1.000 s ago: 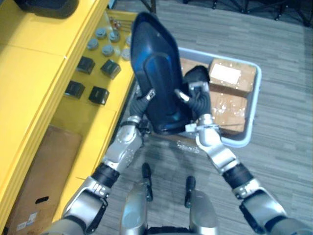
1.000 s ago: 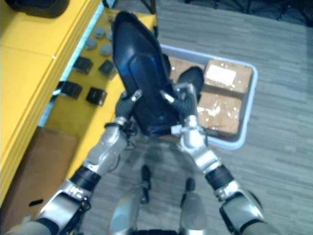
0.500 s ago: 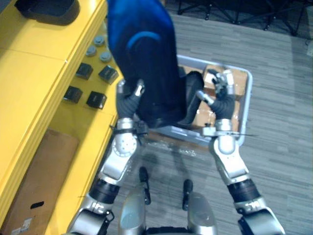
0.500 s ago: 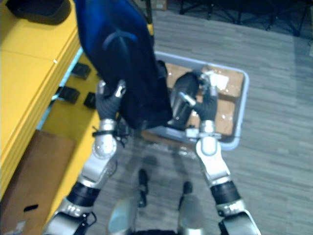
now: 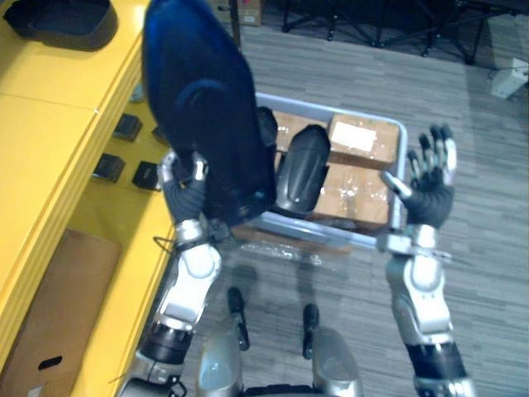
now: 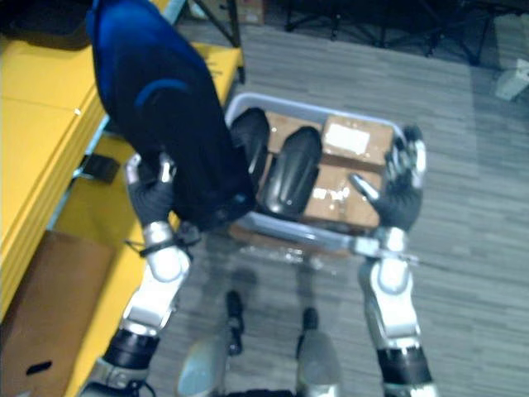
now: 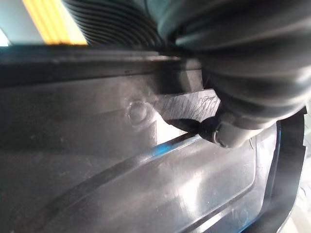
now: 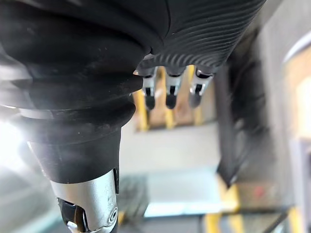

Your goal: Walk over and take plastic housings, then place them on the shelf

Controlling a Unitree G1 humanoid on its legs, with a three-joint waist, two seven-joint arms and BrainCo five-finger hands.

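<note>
Left eye view: left hand (image 5: 183, 186) fingers curled round left side edge of large dark blue-black plastic housing (image 5: 207, 116), held upright beside yellow shelf (image 5: 58, 124). Right hand (image 5: 426, 194) fingers spread wide, holding nothing, above grey bin (image 5: 402, 132) right rim.

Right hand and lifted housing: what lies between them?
Between right hand and lifted housing: the grey bin holding dark housings and cardboard boxes, in both eye views.

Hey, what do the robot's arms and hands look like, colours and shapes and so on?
The left arm and right arm are silver-grey, in rounded segments with black bands at the joints. A dark ribbed cover wraps each wrist and hand back. The right robot hand has slim silver fingers with dark tips and a separate thumb; the left robot hand matches.
</note>
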